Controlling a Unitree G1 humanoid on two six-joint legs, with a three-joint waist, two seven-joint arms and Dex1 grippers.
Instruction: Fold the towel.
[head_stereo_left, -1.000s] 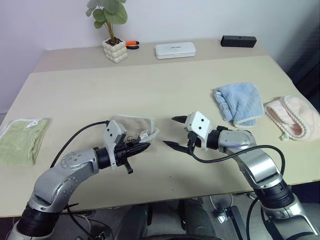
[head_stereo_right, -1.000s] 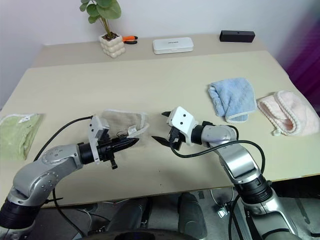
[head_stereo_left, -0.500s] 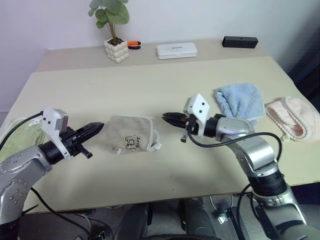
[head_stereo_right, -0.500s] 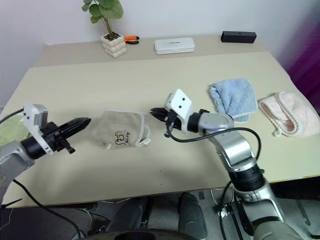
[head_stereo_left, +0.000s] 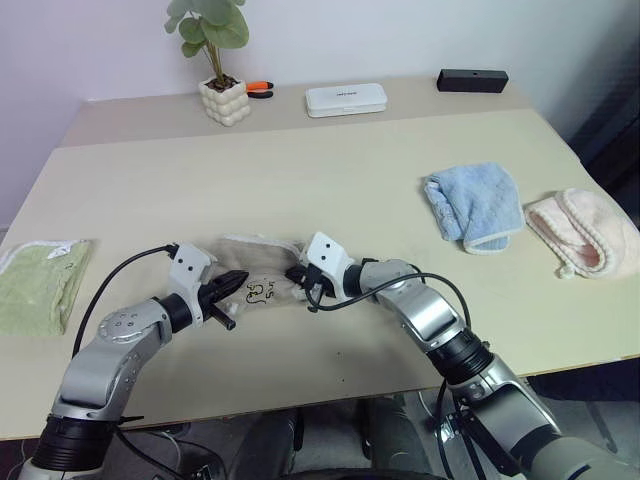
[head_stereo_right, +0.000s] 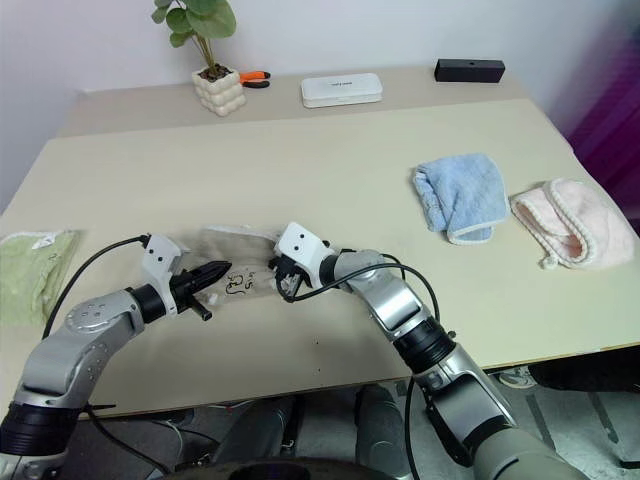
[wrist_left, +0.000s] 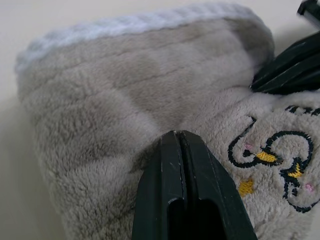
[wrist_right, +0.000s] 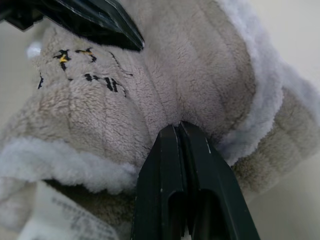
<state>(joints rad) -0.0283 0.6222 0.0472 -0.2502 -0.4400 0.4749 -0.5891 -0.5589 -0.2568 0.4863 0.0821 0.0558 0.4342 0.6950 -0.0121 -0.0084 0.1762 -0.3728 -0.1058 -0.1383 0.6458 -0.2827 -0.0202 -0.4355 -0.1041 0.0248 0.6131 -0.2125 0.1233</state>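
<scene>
Towel bunched on the counter between both sets of jaws. Left gripper and right gripper pressed shut against pile from opposite ends, probably pinching folds for lifting.

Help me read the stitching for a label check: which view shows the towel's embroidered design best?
The left wrist view: the embroidered design appears close up, black outlines with yellow spots, on the towel. The right wrist view shows it smaller and partly cut off. In both eye views it is a tiny dark mark.
</scene>
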